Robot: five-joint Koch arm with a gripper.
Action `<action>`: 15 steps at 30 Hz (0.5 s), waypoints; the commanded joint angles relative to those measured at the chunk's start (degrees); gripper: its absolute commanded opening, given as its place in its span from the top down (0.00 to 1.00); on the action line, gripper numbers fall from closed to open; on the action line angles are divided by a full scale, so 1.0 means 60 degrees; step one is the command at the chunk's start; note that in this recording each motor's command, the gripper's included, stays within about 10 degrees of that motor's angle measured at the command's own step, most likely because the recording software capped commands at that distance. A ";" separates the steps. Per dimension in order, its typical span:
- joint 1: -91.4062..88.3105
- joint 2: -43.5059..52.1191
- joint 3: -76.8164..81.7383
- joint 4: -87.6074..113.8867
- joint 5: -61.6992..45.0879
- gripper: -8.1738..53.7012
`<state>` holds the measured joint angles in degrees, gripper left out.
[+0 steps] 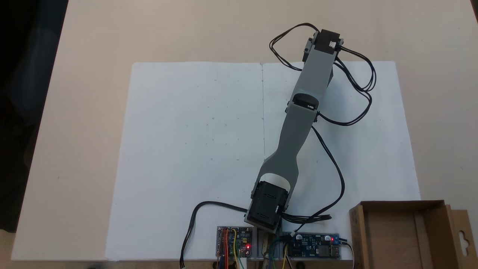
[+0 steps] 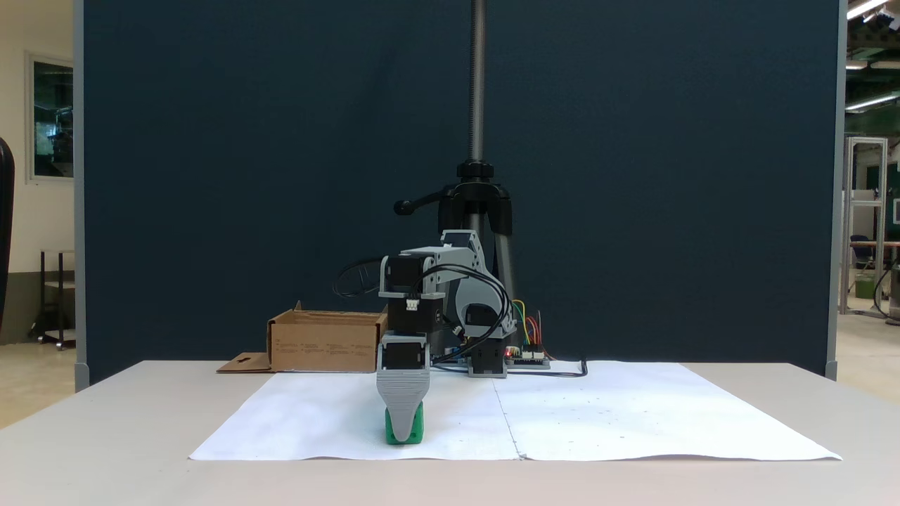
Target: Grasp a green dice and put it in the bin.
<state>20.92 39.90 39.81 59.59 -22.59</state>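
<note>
The green dice (image 2: 418, 427) rests on the white paper near its front edge, left of the paper's centre seam. My gripper (image 2: 403, 437) points straight down onto it. One grey finger (image 2: 403, 414) covers the middle of the dice, with green showing on both sides. The other jaw lies behind the first, so the gap between them is hidden. In a fixed view from above, the outstretched arm ends in the wrist motor (image 1: 324, 41) at the paper's far edge. The bin (image 1: 356, 231), an open brown cardboard box (image 2: 323, 342), stands beside the arm's base with its hang-hole flap (image 1: 463, 235) folded out.
White paper (image 1: 194, 149) covers most of the beige table (image 1: 74, 112). Two circuit boards (image 1: 234, 242) with lit red LEDs sit by the arm's base (image 1: 267, 209). Black cables (image 1: 358, 86) loop around the arm. A tripod (image 2: 478, 197) and a dark blue partition stand behind.
</note>
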 commanded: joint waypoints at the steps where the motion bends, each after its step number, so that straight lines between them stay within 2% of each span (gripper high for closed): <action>1: 0.0029 0.0249 -0.0322 -0.0293 -0.0703 0.43; 4: 0.0029 0.0249 -0.0322 -0.0278 -0.0703 0.43; 6: 0.0029 0.0249 -0.0337 -0.0381 -0.0703 0.59; 8: 0.0044 0.0249 -0.0381 -0.0527 -0.0703 0.68; 15: 0.0073 0.0264 -0.0454 -0.0864 -0.0688 0.68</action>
<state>20.92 39.99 39.73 58.71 -22.59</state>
